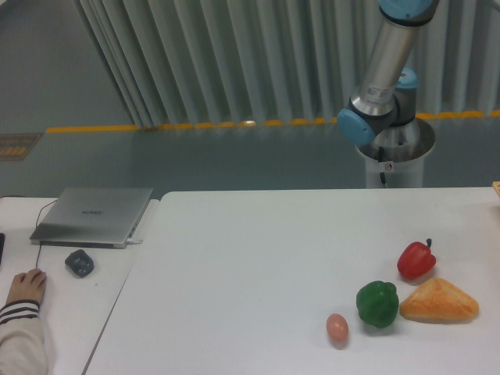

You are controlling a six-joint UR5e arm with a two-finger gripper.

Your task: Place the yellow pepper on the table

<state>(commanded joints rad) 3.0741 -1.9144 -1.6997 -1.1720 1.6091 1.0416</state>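
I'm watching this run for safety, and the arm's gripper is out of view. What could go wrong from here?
No yellow pepper shows, so the glossy red pepper or the tan triangular bread might be taken by mistake. A drop near the small pinkish egg and the green pepper on the white table could knock them.

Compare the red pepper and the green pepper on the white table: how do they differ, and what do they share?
The red pepper lies farther back than the green pepper. The red pepper shows a dark stem pointing up; the green pepper shows none. The green pepper sits beside the egg, the red pepper apart from it. Both are glossy and rest near the bread.
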